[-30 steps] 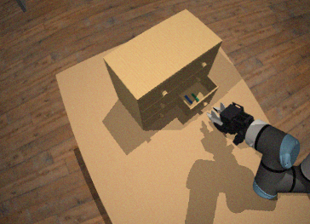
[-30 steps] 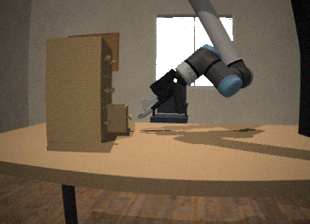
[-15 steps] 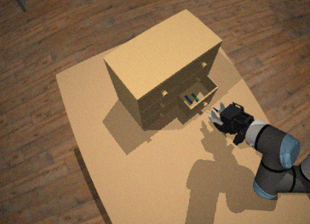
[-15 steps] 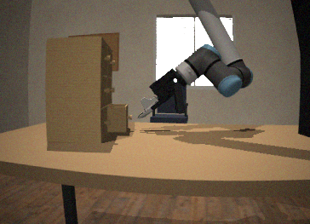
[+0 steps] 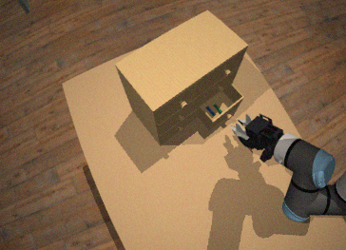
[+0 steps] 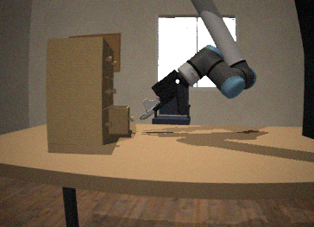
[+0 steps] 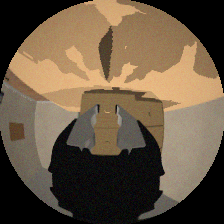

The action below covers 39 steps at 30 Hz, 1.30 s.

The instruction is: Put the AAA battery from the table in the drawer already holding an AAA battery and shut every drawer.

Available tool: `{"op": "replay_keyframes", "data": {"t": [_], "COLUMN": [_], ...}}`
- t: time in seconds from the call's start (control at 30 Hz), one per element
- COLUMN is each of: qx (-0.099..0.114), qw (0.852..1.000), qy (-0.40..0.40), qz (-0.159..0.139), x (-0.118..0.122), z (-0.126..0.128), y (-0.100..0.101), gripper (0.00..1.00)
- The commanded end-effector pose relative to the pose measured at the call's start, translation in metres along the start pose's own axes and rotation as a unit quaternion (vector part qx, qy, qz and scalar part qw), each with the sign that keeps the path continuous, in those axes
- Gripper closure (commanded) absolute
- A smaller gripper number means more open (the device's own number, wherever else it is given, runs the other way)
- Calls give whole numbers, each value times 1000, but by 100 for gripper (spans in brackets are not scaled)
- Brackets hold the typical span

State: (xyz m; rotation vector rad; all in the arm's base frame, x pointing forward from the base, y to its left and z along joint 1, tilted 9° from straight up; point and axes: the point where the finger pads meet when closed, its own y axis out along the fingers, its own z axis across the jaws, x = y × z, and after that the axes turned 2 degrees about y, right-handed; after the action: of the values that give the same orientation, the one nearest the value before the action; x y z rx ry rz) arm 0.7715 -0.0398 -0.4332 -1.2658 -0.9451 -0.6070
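Observation:
The tan chest (image 5: 182, 70) stands upright on the table, its front facing my arm. Its lowest right drawer (image 5: 222, 105) is pulled partly out; a small blue thing (image 5: 209, 109) and a small green thing (image 5: 218, 107) lie inside, too small to name. The other drawers look shut. My gripper (image 5: 236, 127) hovers just in front of the open drawer, above the table, pointing at it. Its fingers stand narrow with nothing between them. In the side view the gripper (image 6: 148, 109) is slightly higher than the drawer (image 6: 119, 120) and apart from it. I see no battery on the table.
The wrist view shows the chest front (image 7: 122, 107) straight ahead between the fingers. The table edge runs close behind my arm on the right. A dark blue box shape (image 6: 172, 117) stands behind the table in the side view.

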Motion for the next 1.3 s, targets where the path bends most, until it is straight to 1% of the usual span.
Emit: {"op": "replay_keyframes", "data": {"t": [0.0,0.87,1.27], "qx": [0,0,0], "qw": [1000,1000,1000], "qy": [0,0,0], "qz": [0,0,0], "x": [1,1,5], "z": [0,0,0], "y": [0,0,5], "gripper": [80,80,80]}}
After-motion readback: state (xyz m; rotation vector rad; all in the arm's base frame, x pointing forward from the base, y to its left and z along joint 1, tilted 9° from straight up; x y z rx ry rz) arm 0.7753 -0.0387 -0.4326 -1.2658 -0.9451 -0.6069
